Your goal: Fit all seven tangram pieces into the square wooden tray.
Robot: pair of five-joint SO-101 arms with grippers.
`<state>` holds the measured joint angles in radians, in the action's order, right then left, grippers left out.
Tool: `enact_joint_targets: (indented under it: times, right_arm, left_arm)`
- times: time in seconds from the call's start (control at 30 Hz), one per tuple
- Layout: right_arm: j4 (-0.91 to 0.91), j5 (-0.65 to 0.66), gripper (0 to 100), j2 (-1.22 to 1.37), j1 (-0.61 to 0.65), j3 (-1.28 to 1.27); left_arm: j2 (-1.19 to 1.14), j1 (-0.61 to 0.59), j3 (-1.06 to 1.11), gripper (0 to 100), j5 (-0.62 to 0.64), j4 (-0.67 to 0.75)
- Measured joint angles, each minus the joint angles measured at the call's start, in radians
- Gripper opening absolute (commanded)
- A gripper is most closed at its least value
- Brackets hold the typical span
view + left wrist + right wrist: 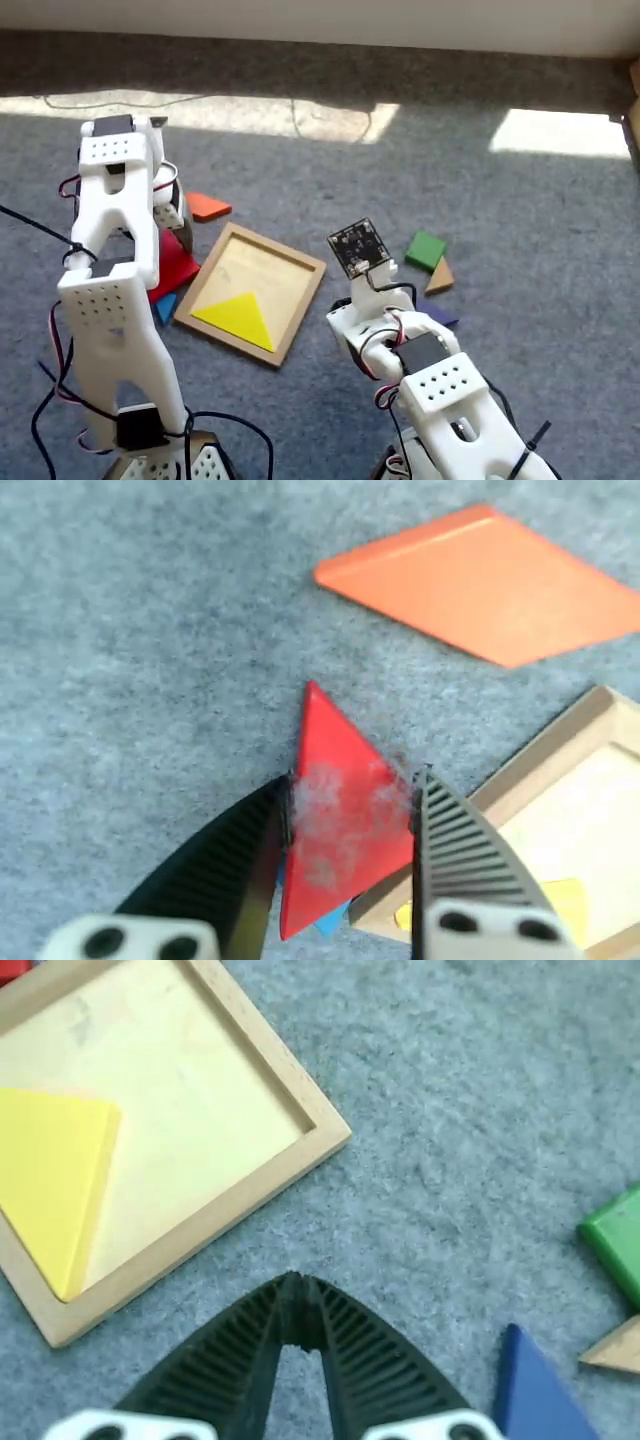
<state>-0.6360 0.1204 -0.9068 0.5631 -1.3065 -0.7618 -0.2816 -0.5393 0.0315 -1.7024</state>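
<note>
The square wooden tray (258,268) lies turned like a diamond on the grey carpet (480,200), between the two arms. One piece is inside it: a yellow triangle (240,318) lying flat against the tray's near rim, with the rest of the floor bare wood; the right wrist view shows the same yellow triangle (55,1180) set into a corner of the tray (300,1110). Just outside the tray's left edge is the red triangle (340,830), pinched on two of its sides by the left gripper (352,780), whose ribbed black fingers (450,840) close narrowly on it. The triangle's wide end overlaps a light blue piece (325,920) beside the tray's outer rim (560,740), and I cannot tell whether it is lifted off the carpet. From above, the red triangle (175,265) and light blue piece (165,307) peek out from under the left arm (115,230). An orange parallelogram (208,207) lies flat on the carpet near the tray's far corner, apart from the red one. On the tray's other side, well apart from it, sit a green square (425,250), a pale wooden triangle (439,278) just beside it, and a dark blue triangle (438,315) nearer the right arm (400,340). The right gripper (297,1290) hangs over bare carpet near the tray's corner, its tips pressed together on nothing.
</note>
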Motion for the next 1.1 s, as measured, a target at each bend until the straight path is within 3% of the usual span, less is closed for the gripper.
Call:
enact_joint_targets:
  times: [0.43, 0.8, 1.1]
  right_arm:
    - [0.000, 0.000, 0.4, 0.000, 0.000, 0.000]
    - [0.000, 0.000, 0.4, 0.000, 0.000, 0.000]
    - [0.000, -0.008, 0.4, 0.000, -0.008, 0.000]
  left_arm:
    - [-0.011, 0.015, -0.006, 19, -0.180, -0.018]
    - [-0.009, 0.157, 0.040, 18, -0.184, -0.018]
    - [0.000, 0.167, 0.041, 19, -0.184, -0.018]
